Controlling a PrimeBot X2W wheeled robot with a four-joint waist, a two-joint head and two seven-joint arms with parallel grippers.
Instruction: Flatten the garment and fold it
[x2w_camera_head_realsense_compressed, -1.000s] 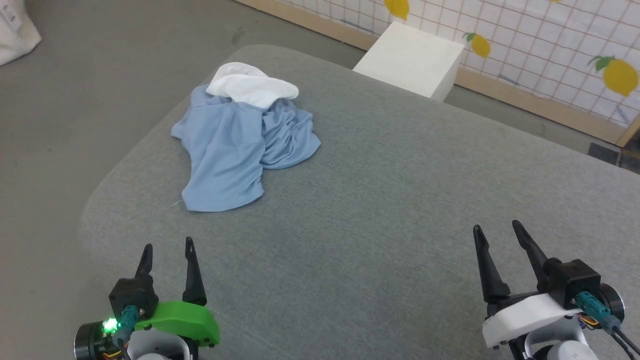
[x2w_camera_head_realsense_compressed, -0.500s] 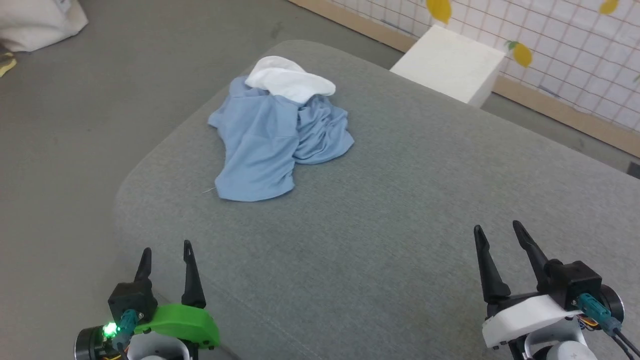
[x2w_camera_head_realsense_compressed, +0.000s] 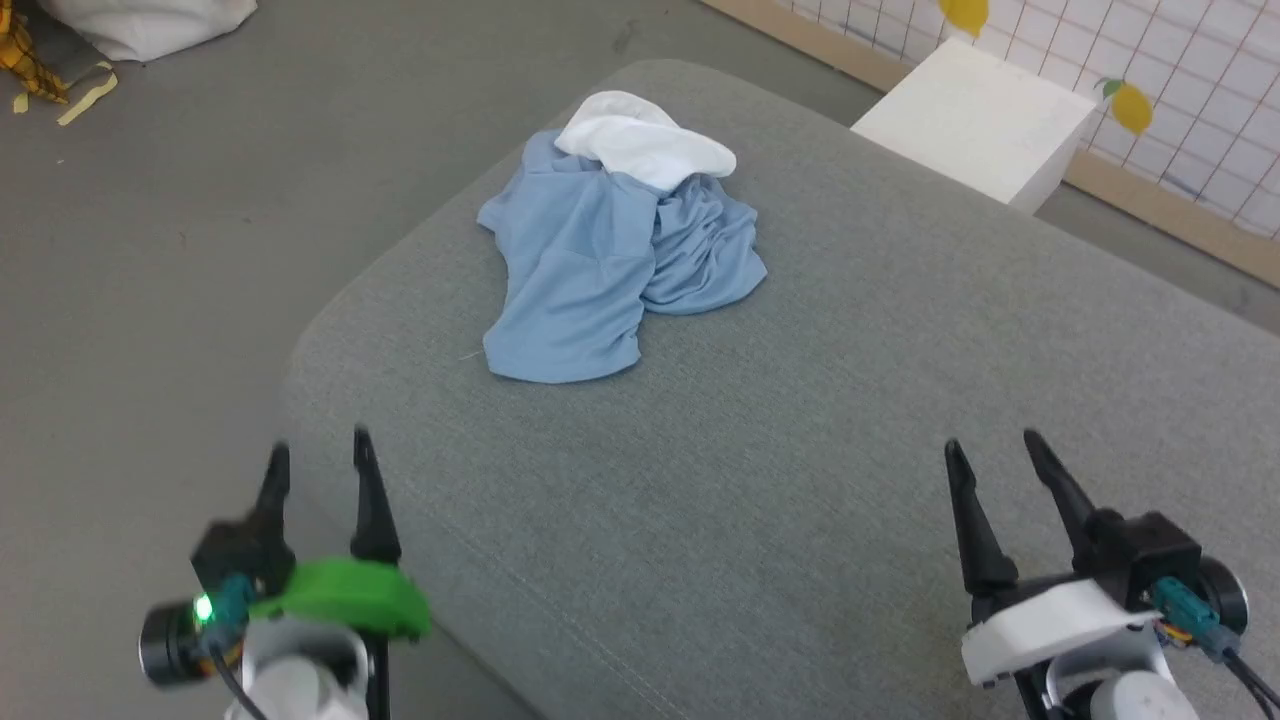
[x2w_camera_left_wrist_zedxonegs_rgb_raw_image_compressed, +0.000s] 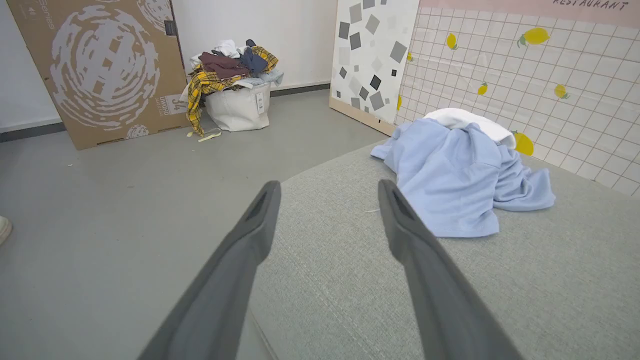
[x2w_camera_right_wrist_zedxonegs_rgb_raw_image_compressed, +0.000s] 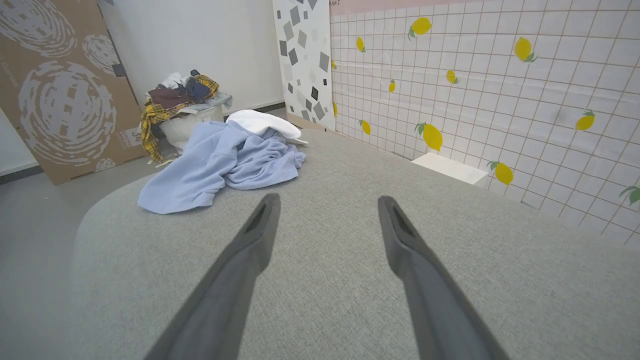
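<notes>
Moved: my left gripper (x2w_camera_head_realsense_compressed: 319, 440) went forward, fingers apart
Right gripper (x2w_camera_head_realsense_compressed: 990, 440): apart too
Wrist views: clothes bag (x2w_camera_left_wrist_zedxonegs_rgb_raw_image_compressed: 240, 107) beyond crumpled garment (x2w_camera_head_realsense_compressed: 580, 270)

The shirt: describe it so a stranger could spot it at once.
Find the big grey table; near its far left corner lies a crumpled shirt. It is plain light blue with white fabric on top, unlike the mixed clothes piled in the white bag on the floor.

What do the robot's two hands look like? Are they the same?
Nearly. The left gripper and right gripper each have two long, dark, pointed fingers on a black block. The left wears a bright green cover with a glowing green light; the right a white cover, with a teal plug and black cables.
</notes>
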